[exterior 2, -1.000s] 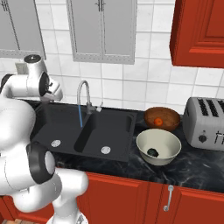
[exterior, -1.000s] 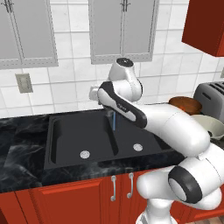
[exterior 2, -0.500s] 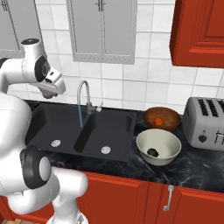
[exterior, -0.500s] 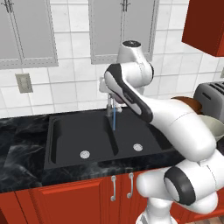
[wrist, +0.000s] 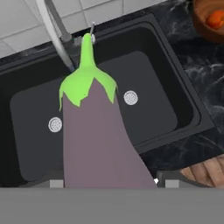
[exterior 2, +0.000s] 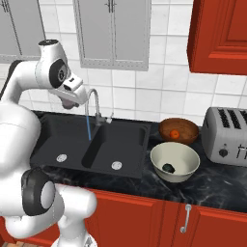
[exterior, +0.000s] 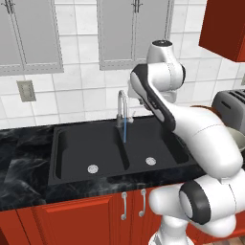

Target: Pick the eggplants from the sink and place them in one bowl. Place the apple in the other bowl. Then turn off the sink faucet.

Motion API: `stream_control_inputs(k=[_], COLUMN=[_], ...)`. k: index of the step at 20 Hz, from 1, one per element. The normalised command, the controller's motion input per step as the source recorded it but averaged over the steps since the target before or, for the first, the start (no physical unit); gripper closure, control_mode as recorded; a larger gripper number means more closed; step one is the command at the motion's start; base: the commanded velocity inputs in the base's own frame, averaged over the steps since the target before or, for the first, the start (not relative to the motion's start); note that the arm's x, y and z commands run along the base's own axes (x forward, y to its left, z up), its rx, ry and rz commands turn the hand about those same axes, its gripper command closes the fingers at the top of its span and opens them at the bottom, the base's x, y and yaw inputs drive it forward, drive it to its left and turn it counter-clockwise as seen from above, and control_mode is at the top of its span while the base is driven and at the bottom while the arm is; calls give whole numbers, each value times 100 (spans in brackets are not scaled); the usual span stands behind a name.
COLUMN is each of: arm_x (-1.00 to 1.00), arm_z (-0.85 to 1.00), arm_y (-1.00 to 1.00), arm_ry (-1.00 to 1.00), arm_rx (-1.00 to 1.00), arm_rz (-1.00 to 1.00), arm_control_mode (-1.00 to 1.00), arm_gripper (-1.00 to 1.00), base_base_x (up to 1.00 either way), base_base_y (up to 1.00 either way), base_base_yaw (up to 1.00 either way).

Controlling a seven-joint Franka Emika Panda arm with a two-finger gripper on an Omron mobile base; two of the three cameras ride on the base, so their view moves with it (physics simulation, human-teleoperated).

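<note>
Gripper: the two-finger gripper (exterior 2: 72, 102) of the white arm is raised above the middle of the sink, beside the tap, and is clenched on the pale purple eggplant.
Held thing: the pale purple oblong eggplant with a green stem (wrist: 98, 140) is seen close in the hand view, stem end pointing away over the sink.
Sink: the wide black double-basin sink (exterior: 72, 153) is set in the black marbled counter (exterior 2: 217, 181); a round silver drain lies in each basin.
Faucet: the slim silver gooseneck tap (exterior: 122, 106) stands at the sink's back edge; a thin blue stream (exterior: 125, 131) is seen falling from its spout.
Pale bowl: the wide grey-cream bowl (exterior 2: 185, 157) stands on the counter just right of the sink, near the front edge; an almost black eggplant (exterior 2: 168, 167) lies inside.
Brown bowl: the shallow reddish-brown bowl (exterior 2: 188, 128) stands behind the pale one; the small red-orange apple (exterior 2: 176, 134) lies inside.
Toaster: a silver toaster (exterior 2: 226, 137) stands at the counter's right end.
</note>
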Motion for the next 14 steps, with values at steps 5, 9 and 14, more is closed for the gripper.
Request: stream_control_inputs(k=[5, 9, 14], arm_x=[0, 0, 0], arm_z=[-4, -1, 0], arm_y=[-65, -57, -55], arm_ry=[-4, -5, -2], arm_rx=[0, 0, 0], arm_rz=[-14, -14, -14], arm_control_mode=[-100, -100, -100], arm_gripper=[100, 100, 100], base_base_x=[0, 0, 0], base_base_y=[0, 0, 0], base_base_yaw=[0, 0, 0])
